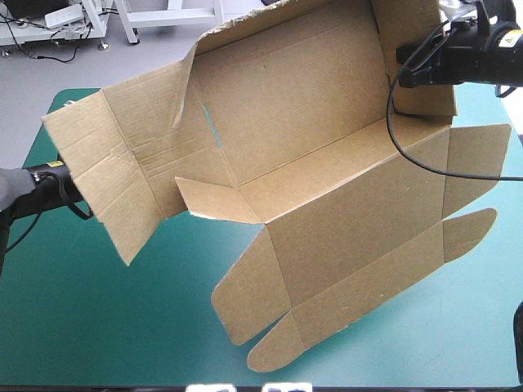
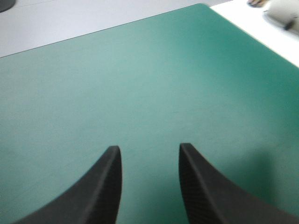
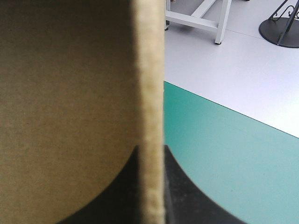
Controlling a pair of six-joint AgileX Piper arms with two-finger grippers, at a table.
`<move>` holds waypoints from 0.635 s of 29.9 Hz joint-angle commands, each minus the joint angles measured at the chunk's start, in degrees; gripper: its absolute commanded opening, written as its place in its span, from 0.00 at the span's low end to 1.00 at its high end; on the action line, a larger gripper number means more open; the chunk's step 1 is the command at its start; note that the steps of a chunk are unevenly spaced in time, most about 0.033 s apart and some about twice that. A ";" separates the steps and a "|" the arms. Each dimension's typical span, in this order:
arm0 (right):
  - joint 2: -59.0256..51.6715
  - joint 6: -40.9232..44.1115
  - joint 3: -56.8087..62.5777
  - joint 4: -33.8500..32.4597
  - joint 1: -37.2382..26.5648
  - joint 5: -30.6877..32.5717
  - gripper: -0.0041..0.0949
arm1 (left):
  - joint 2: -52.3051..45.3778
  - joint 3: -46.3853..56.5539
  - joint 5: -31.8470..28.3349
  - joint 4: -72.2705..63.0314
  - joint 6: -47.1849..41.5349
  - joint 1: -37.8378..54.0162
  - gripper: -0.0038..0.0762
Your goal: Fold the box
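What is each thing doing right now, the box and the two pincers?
box: partly folded, lifted and tilted, flaps loose, nothing tucked.
right pincer: shut on the box's edge.
left pincer: open, holding nothing, above the teal-green cover.

The left arm (image 1: 37, 192) comes in low from the table's left side, lying nearly level with its wrist pointing toward the middle. In the high view its end goes out of sight behind a flap of the box (image 1: 327, 163). The left gripper (image 2: 148, 150) is spread, its two black fingers (image 2: 93, 196) standing apart and slanted down toward the table. The right arm (image 1: 478, 49) reaches in from the far right, held high, its wrist pointing across toward the left. The right gripper (image 3: 150, 151) is pinched on the edge of a raised panel of the box, one black finger on each face of the board, nearly meeting.
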 commanded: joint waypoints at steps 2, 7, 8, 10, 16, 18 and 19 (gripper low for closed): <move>-1.24 0.35 -0.03 2.69 0.99 -1.54 0.02 | 0.03 -1.63 9.52 -16.62 4.37 0.13 0.41; -0.22 0.64 0.47 -0.05 3.67 -3.27 0.02 | 1.64 -1.71 14.06 -23.92 5.52 0.13 0.41; 0.04 0.64 0.47 -0.17 4.11 -3.27 0.02 | 1.97 -1.71 14.06 -25.34 5.85 0.13 0.41; 0.29 1.03 0.47 -0.96 5.18 -3.27 0.02 | 2.41 -1.71 13.40 -27.40 6.12 0.13 0.44; 0.52 3.85 0.47 -8.46 8.54 -6.19 0.02 | 3.75 -1.71 14.37 -29.07 5.18 0.13 0.48; 0.52 4.94 0.47 -10.30 9.13 -7.71 0.02 | 3.75 -1.71 14.24 -29.24 4.96 0.13 0.48; 0.60 5.06 0.47 -10.39 9.43 -8.12 0.02 | 3.63 -1.71 14.24 -30.06 4.96 0.13 0.48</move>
